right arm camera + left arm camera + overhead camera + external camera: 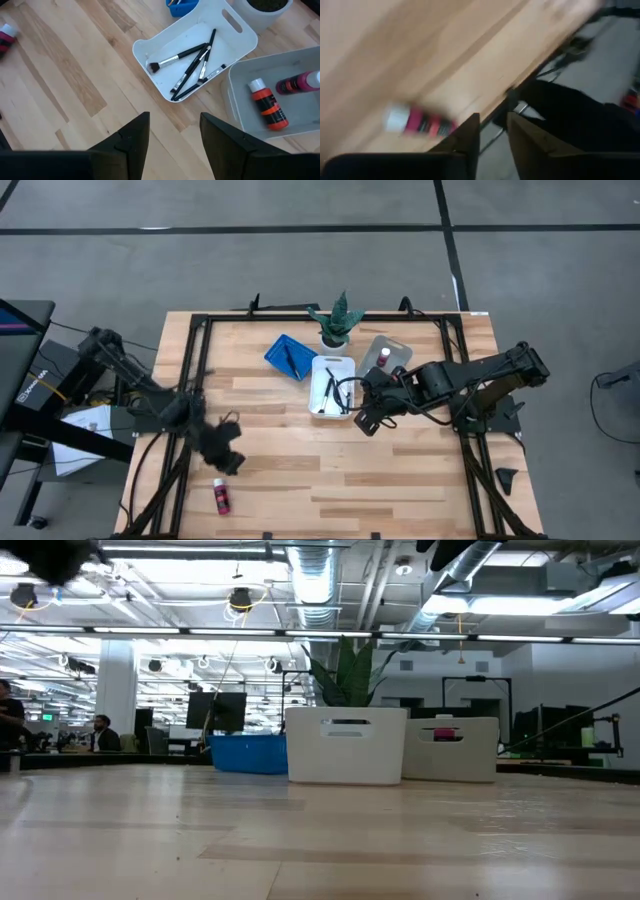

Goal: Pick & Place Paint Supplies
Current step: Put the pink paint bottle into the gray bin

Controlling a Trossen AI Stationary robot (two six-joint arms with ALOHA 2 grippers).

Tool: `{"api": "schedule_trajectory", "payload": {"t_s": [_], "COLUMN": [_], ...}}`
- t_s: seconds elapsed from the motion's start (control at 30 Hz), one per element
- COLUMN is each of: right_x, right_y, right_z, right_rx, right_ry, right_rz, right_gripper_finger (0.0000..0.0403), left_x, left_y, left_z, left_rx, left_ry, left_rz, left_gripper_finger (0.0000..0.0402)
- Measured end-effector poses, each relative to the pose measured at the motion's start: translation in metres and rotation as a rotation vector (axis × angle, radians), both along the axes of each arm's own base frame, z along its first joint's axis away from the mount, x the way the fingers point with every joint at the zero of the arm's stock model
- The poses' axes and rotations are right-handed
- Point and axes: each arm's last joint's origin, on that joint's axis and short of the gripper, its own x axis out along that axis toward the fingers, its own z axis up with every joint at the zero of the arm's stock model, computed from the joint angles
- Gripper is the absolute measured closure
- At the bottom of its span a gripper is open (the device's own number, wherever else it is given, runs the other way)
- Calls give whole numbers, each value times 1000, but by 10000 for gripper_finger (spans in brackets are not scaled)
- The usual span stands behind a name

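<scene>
Left gripper: lower left, above a bottle lying on the table.
Right gripper: centre, beside white tray holding brushes.

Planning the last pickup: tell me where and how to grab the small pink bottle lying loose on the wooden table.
Grip the small pink white-capped bottle across its body's middle, coming straight down. It lies on its side near the table's front edge, so its round sides are exposed. The left claw is closest.

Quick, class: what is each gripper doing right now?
Left gripper: jaws apart, holding nothing, beside the bottle.
Right gripper: jaws open, empty.
</scene>
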Motion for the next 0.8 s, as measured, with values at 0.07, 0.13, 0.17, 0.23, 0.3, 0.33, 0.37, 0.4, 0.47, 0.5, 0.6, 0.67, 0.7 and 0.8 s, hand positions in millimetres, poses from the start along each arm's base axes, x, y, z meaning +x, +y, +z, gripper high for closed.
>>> {"api": "schedule_trajectory", "payload": {"t_s": [0.07,0.13,0.17,0.23,0.3,0.33,0.37,0.4,0.47,0.5,0.6,0.67,0.7,0.8], "right_x": [0,0,1,1,1,1,1,1,1,1,1,2,2,2], "right_y": [1,3,3,4,4,4,4,5,4,3,2,2,2,2], "right_z": [0,1,1,1,0,0,0,0,0,0,0,0,0,0], "right_rx": [3,4,5,14,19,17,17,21,20,20,19,18,19,21], "right_ry": [-5,-11,-12,-8,-1,1,4,8,14,14,14,14,15,23], "right_rz": [3,15,22,34,51,59,67,77,92,92,89,100,109,130], "right_gripper_finger": [233,233,233,233,233,233,233,233,233,233,233,233,233,233], "left_x": [-8,-16,-20,-27,-31,-31,-30,-28,-23,-20,-15,-13,-12,-10], "left_y": [-13,-25,-30,-41,-50,-54,-58,-62,-69,-72,-79,-81,-82,-85], "left_z": [-7,-15,-19,-25,-31,-33,-36,-38,-43,-46,-57,-64,-66,-73], "left_rx": [-26,-33,-34,-25,-18,-23,-37,-45,-66,-77,-65,-51,-49,-39], "left_ry": [118,234,287,362,405,417,426,431,418,410,431,453,462,474], "left_rz": [25,50,64,90,98,91,85,86,85,83,104,124,135,145], "left_gripper_finger": [287,263,252,230,210,201,192,183,167,160,142,136,134,131]}}
